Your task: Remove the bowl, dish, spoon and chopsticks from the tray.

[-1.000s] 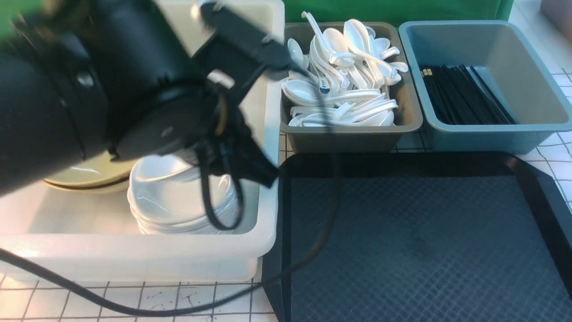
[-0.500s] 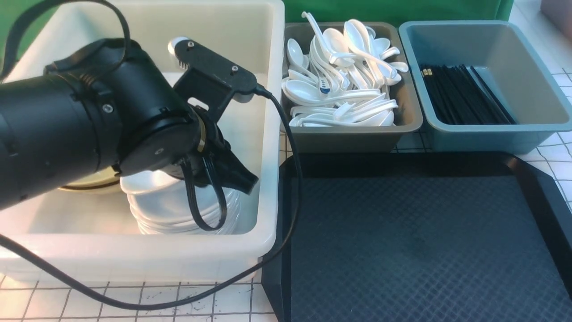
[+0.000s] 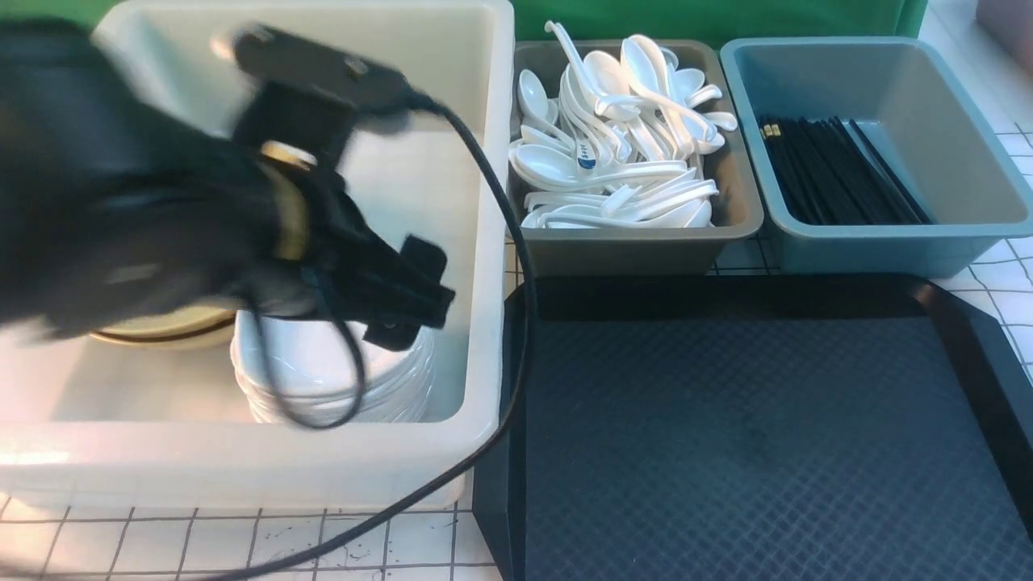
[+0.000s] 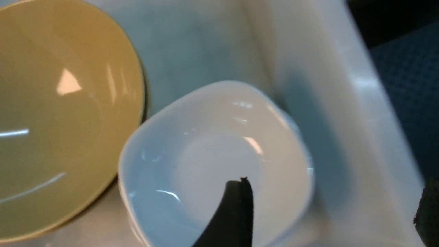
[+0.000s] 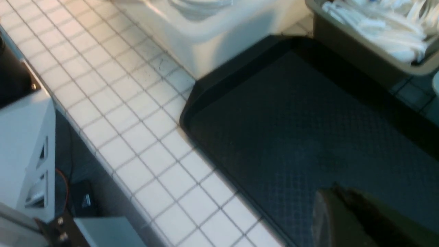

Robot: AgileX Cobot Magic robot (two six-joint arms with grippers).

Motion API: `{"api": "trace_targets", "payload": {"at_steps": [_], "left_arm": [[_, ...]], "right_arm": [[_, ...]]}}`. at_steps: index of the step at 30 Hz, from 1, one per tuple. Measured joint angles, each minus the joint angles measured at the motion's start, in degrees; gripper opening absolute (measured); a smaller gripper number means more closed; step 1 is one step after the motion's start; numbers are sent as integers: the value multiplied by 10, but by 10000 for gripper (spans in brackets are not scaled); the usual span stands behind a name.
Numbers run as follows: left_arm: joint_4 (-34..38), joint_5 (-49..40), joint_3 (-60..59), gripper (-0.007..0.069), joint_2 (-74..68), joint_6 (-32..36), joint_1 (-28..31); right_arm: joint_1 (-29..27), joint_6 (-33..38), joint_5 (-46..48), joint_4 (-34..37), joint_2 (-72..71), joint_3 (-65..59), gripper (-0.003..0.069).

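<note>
The black tray [image 3: 759, 436] lies bare in the front view and the right wrist view [image 5: 308, 137]. My left gripper [image 3: 407, 303] hangs open inside the white tub [image 3: 484, 242], just above the top white dish [image 4: 212, 154] of a stack [image 3: 323, 363]. One finger [image 4: 240, 209] hangs over the dish and the other stands out by the tub wall, with nothing between them. The olive-yellow bowl [image 4: 58, 120] sits beside the stack. White spoons [image 3: 621, 153] and black chopsticks [image 3: 831, 173] lie in tubs behind the tray. My right gripper [image 5: 334, 192] is shut over the tray's near part.
A grey tub [image 3: 738, 210] holds the spoons and a blue tub [image 3: 928, 105] holds the chopsticks, both behind the tray. The left arm's cable [image 3: 516, 323] drapes over the white tub's wall. White tiled counter [image 5: 130, 113] runs to an edge at the robot's side.
My left gripper's jaws have spread wide apart over the dish stack. The left arm has swung back toward the left and is blurred with motion. The tray stays bare.
</note>
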State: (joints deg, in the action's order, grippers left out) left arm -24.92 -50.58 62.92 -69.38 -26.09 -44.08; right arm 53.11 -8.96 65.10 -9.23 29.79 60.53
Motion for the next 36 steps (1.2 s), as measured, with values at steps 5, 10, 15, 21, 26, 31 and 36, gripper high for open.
{"api": "trace_targets", "payload": {"at_steps": [5,10,15,21,26,31,36], "left_arm": [[75,31,-50,421,146,-70,-27],[137,134,-189,94,306,-82,-31],[164,304,-369,-2,486,-84,-32],[166,405,-491,-1,561,-90,-32],[166,434,-527,-1,563,-90,-32],[166,437,-553,-1,563,-90,-32],[166,437,-578,-1,563,-90,-32]], "right_arm": [[0,-20,19,0,0,0,47],[0,-62,20,1,-1,-10,47],[0,-75,18,1,-9,-64,47],[0,-76,-19,1,-11,-111,47],[0,-76,-31,0,-11,-114,47],[0,-76,-31,0,-11,-114,53],[0,-76,-31,0,-11,-114,57]]}}
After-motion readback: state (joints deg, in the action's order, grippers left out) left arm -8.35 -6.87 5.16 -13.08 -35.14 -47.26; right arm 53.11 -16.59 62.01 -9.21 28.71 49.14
